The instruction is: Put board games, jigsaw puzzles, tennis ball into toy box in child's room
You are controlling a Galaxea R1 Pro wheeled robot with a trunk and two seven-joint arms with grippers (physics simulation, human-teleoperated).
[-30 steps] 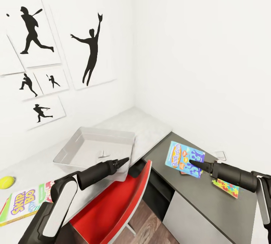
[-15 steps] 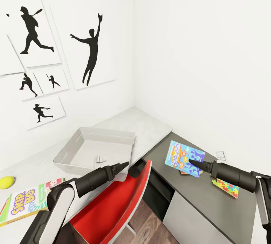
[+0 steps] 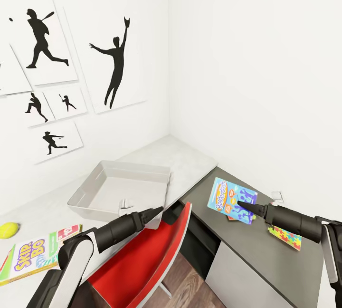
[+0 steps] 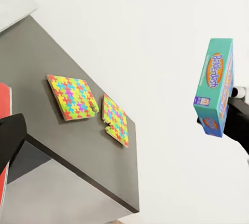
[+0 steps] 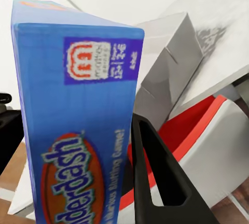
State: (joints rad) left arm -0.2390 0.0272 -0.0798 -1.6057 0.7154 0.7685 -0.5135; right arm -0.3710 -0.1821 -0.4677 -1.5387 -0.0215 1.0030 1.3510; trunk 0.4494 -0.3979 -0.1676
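Observation:
My right gripper (image 3: 244, 206) is shut on the small blue board game (image 3: 232, 198), holding it on edge above the dark grey part of the table (image 3: 266, 260). The left wrist view shows this box (image 4: 214, 86) in the air, with two jigsaw puzzles (image 4: 72, 97) (image 4: 115, 119) lying flat on the dark top. One puzzle (image 3: 285, 237) sits beside my right arm. The grey toy box (image 3: 95, 194) stands with nothing in it on the pale table top. My left gripper (image 3: 156, 211) hovers open at its near corner. The Skip-Bo game (image 3: 31, 258) and the tennis ball (image 3: 8, 230) lie at the far left.
A red chair (image 3: 147, 260) is tucked under the table corner, below both grippers. White walls meet behind the table, the left one hung with black baseball silhouettes (image 3: 114, 61). A small white camera mount sits on my right gripper.
My left arm has sunk a little, its tip now lower against the toy box's near corner. The right gripper and the blue box have barely shifted.

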